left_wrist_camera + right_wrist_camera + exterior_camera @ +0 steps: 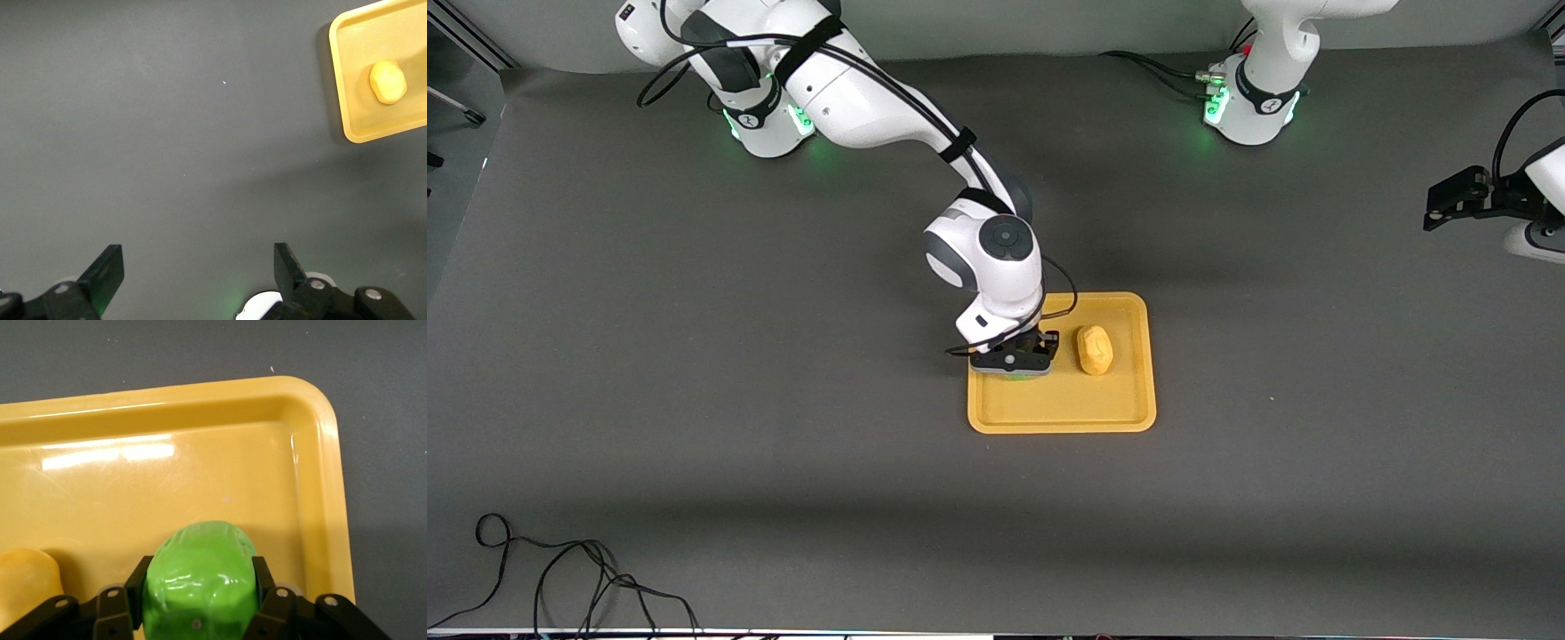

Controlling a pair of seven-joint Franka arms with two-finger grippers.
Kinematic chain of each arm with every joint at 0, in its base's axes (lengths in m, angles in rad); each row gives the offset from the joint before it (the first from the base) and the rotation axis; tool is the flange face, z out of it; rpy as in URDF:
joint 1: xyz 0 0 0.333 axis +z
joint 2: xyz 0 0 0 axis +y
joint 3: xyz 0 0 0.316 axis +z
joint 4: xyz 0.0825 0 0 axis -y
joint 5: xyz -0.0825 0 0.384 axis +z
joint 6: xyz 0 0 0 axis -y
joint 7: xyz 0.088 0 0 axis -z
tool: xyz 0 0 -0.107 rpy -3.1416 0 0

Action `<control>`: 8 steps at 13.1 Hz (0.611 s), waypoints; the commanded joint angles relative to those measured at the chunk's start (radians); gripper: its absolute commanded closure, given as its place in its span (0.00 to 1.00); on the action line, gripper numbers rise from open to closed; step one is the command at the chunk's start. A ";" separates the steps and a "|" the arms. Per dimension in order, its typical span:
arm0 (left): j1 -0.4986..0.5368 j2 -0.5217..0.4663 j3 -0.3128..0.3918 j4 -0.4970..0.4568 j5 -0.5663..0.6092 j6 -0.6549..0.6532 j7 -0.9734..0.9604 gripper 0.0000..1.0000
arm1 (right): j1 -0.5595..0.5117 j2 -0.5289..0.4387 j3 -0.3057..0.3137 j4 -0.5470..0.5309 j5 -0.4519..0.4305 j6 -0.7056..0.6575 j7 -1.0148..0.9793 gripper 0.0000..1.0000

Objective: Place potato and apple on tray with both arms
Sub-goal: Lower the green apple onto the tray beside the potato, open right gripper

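The orange-yellow tray lies mid-table. The yellow-orange potato lies in it, toward the left arm's end. My right gripper is down at the tray's other end, shut on the green apple. Its fingers press both sides of the apple. I cannot tell whether the apple touches the tray floor. In the front view the hand hides the apple. The potato sits close beside it. My left gripper waits open and empty over bare table; its wrist view shows the tray and potato far off.
Dark grey mat covers the table. Loose black cables lie at the edge nearest the front camera, toward the right arm's end. The two arm bases stand along the edge farthest from the camera.
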 commanded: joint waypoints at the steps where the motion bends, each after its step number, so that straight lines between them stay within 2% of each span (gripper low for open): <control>1: -0.009 0.013 0.017 0.037 -0.002 -0.028 0.064 0.00 | 0.005 -0.021 0.001 -0.021 -0.013 0.013 0.034 0.01; 4: -0.008 0.014 0.016 0.039 -0.006 -0.031 0.072 0.00 | 0.014 -0.039 0.001 -0.016 -0.010 0.002 0.033 0.00; 8: -0.006 0.004 0.017 0.040 -0.009 -0.061 0.069 0.00 | 0.005 -0.194 0.004 0.046 -0.010 -0.244 0.028 0.00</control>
